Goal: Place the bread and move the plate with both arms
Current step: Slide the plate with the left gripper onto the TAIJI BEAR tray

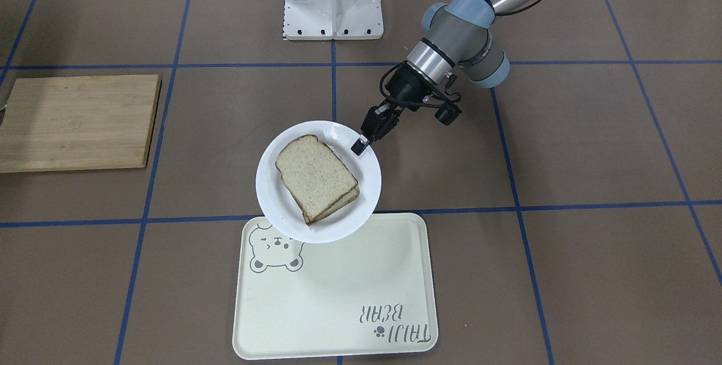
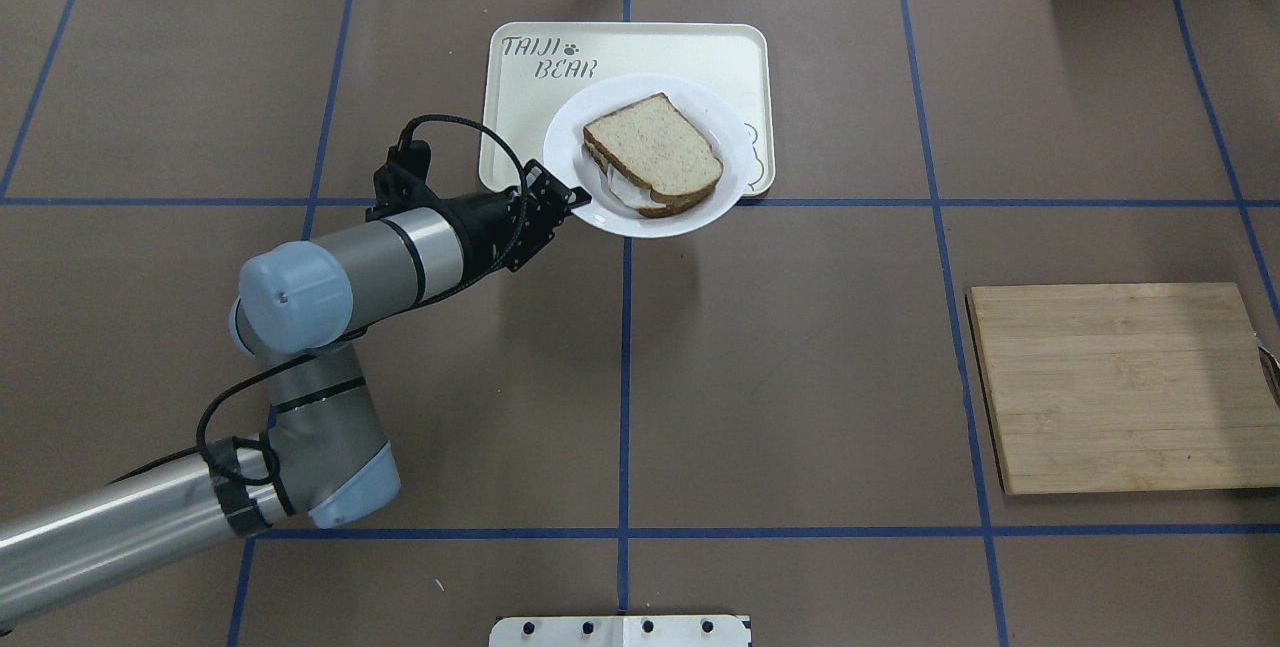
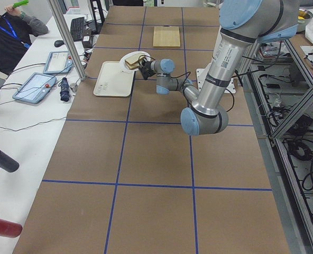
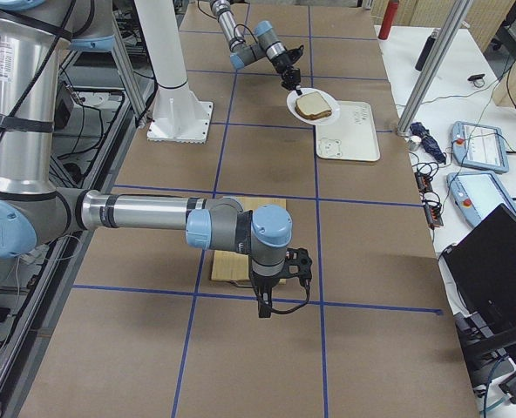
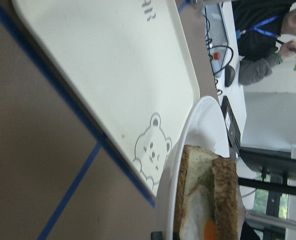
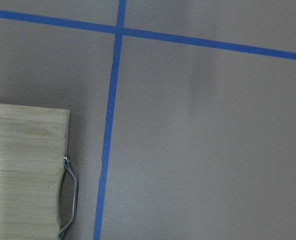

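The left end effector (image 1: 359, 145) is clenched on the rim of the plate (image 1: 335, 227), fingers nearly closed, holding it over the bear-drawing corner of the tray (image 1: 338, 297). The bread (image 1: 316, 170) lies on the plate, atop an egg-topped slice. The right end effector (image 4: 280, 280) hangs over the bench (image 1: 564, 156) beside the cutting board (image 4: 227, 266); I cannot tell whether it is released or clenched.

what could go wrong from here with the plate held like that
1. The left gripper pinches the plate at one spot on its rim only, so the loaded plate could tip or slip out.
2. The bread lies askew on an egg-topped slice; a tilt might slide it off.
3. The plate overhangs the tray at its corner; lowering there could catch the tray's raised rim.
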Available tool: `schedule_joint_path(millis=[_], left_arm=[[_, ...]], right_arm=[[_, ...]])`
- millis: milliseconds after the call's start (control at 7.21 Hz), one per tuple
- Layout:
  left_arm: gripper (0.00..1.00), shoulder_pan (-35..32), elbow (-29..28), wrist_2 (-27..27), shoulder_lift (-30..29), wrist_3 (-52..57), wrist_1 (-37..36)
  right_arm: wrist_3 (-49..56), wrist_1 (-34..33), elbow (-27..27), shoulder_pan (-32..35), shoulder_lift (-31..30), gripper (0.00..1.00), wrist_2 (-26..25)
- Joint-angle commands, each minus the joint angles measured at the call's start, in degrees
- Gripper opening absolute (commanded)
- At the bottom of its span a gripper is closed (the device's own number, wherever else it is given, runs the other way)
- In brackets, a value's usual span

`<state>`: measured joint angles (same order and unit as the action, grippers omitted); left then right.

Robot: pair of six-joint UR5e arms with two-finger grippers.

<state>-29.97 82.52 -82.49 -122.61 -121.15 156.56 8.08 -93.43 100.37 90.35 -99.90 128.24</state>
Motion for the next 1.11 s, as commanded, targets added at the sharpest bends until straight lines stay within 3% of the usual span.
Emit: schedule_joint_path(millis=[0,416,971], left_arm=[[0.0,-2.63,-13.55,4.95,-8.13,-0.76,-1.7],[0.0,-4.13,-21.59,5.05,-12.55,-0.49,-1.87],[0.0,-3.78,-25.83,4.97,-15.2,1.44,-2.05]], right_arm=[[-0.17,0.0,-0.09,0.0,0.06,1.0,-0.01],[0.09,0.09,-0.61,-0.09,0.14,1.0,-0.01],[-0.52,0.0,-0.79,-0.09,0.67,1.0,-0.01]])
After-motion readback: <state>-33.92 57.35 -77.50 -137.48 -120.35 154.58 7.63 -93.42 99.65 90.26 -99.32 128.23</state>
